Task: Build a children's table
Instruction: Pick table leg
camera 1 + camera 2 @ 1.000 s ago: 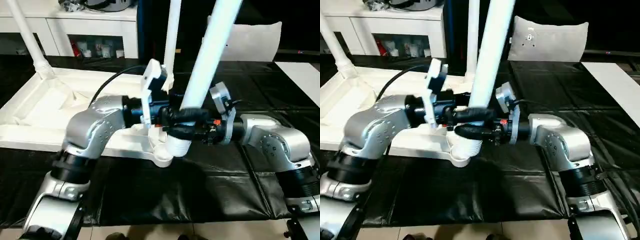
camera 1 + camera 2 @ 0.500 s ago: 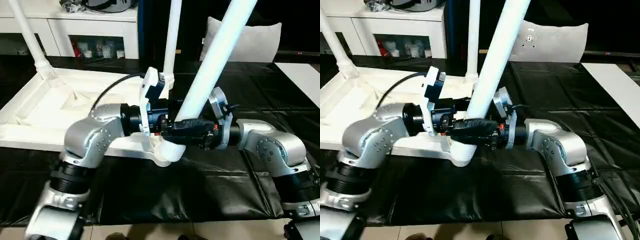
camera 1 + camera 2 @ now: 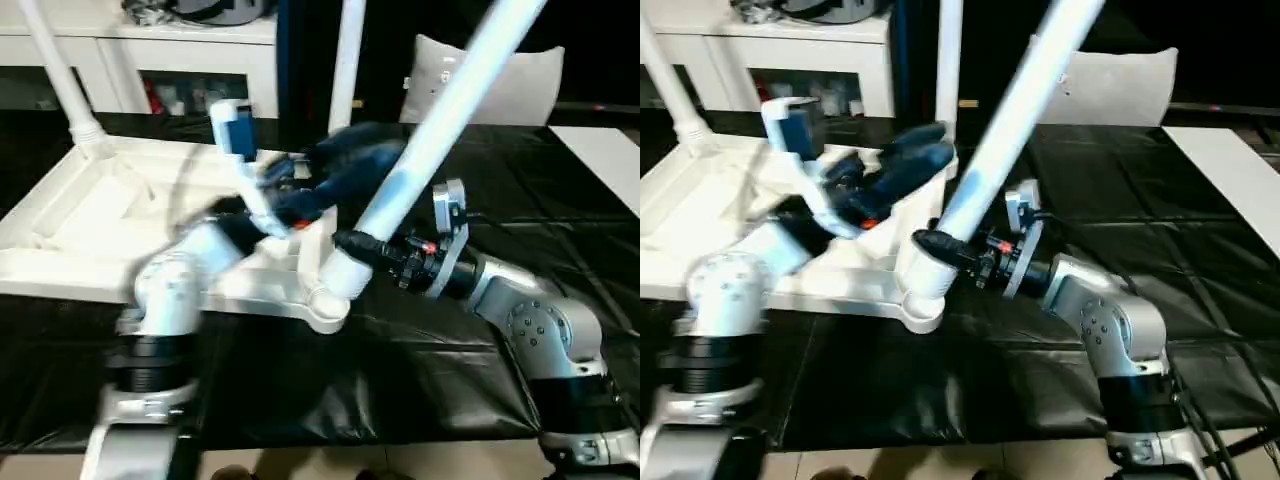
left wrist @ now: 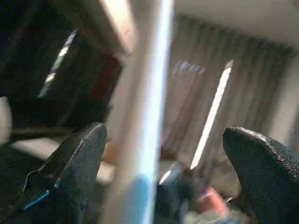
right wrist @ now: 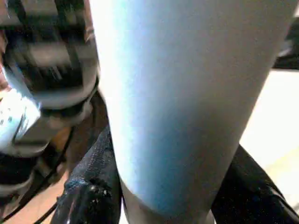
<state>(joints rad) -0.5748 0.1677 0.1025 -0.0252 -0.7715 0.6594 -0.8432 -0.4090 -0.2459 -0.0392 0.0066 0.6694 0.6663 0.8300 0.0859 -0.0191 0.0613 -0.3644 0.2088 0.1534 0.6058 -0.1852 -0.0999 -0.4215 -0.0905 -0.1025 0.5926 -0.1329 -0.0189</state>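
The left hand [image 3: 335,170] and its silver forearm [image 3: 185,270] smear into blur; the long white plastic tube leg [image 3: 440,120] runs off the top edge; its flared end leaves the round corner socket [image 3: 325,305] in view.

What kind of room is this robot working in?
Probably an indoor test room set up like a home. A white cabinet with open shelves stands at the back, a pale cushion leans behind the work, and black sheeting covers the surface under the white plastic tabletop.
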